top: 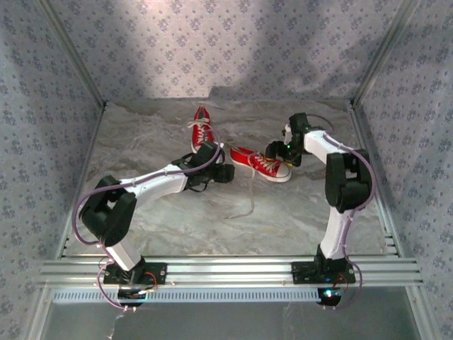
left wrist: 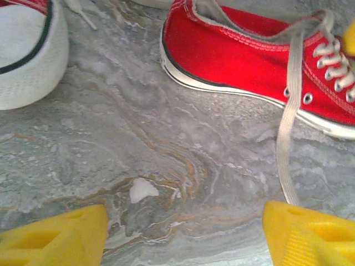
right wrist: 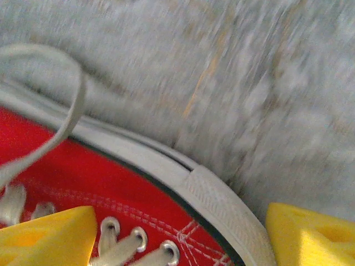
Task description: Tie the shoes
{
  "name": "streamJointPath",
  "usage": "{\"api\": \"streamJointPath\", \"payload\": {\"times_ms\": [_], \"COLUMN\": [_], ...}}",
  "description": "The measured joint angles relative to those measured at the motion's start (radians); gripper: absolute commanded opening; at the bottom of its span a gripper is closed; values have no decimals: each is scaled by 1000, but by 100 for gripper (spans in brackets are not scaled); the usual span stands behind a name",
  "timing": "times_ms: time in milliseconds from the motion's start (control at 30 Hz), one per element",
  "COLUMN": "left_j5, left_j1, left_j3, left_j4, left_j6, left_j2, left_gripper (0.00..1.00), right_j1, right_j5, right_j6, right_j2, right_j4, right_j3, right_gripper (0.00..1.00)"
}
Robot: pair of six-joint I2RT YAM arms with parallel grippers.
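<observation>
Two red shoes with white soles and white laces lie on the marbled table. One shoe (top: 202,129) points toward me at the back. The other shoe (top: 260,163) lies slantwise to its right, and a loose lace (top: 248,195) trails from it toward the near edge. My left gripper (top: 224,172) hovers low between them, open (left wrist: 186,238) over bare table; the slanted shoe (left wrist: 244,55) and its hanging lace (left wrist: 285,138) are just ahead. My right gripper (top: 277,150) is open (right wrist: 177,238) over that shoe's toe end (right wrist: 111,188), with the rubber sole rim (right wrist: 222,205) between its yellow fingers (right wrist: 44,235).
The white toe cap (left wrist: 28,50) of the back shoe is close on the left gripper's left. Patterned walls (top: 42,106) close in the table on three sides, and an aluminium rail (top: 226,269) runs along the near edge. Bare marble (top: 283,219) stretches in front of the shoes.
</observation>
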Motion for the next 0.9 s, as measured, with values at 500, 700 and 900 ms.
{"api": "streamJointPath", "payload": {"times_ms": [500, 700, 900], "left_j5": [62, 102, 116], "left_j1": [86, 183, 240], "left_j3": [-115, -219, -292], "left_j4": [73, 125, 131], "left_j6": [-86, -142, -168], "left_j2": [-65, -176, -264], "left_gripper": [73, 73, 73], "right_j1": [185, 208, 235], "right_j5": [192, 230, 248], "right_j6": [23, -36, -102], "right_j2": [-281, -97, 138], "right_j4": [67, 67, 13], "right_j3": [-184, 83, 342], "right_gripper": [78, 72, 72]}}
